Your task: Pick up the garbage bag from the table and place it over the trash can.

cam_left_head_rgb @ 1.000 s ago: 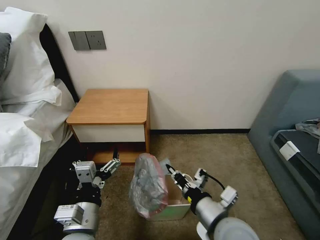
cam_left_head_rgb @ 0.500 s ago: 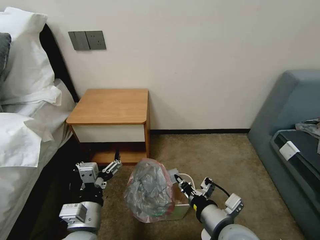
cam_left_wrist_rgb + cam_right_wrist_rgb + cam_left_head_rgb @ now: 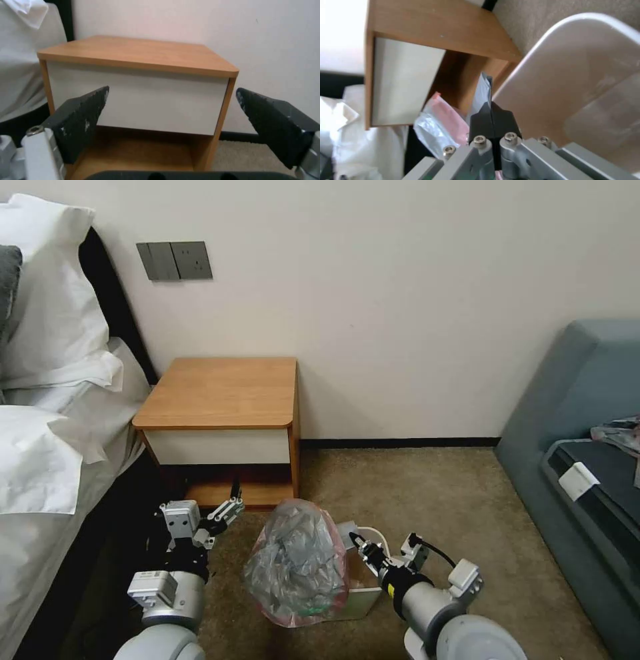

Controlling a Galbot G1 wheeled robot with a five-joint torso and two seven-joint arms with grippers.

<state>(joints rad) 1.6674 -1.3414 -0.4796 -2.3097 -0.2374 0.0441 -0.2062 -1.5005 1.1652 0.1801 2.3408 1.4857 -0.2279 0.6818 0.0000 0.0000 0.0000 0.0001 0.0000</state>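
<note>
The right gripper (image 3: pixel 354 541) — jaws clamped on the garbage bag (image 3: pixel 297 563) — holds it over the trash can (image 3: pixel 363 599); left gripper (image 3: pixel 227 508), jaws apart, hangs beside the table (image 3: pixel 220 393).

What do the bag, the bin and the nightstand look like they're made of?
Garbage bag: thin translucent grey plastic film, crinkled, pinkish edge. Trash can: smooth cream plastic, likely rigid, slight sheen. Table: wood-grain top, probably laminate, with a matte white drawer front.

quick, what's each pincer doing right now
Left pincer: open, empty, facing the table.
Right pincer: shut on the garbage bag at the trash can.
</note>
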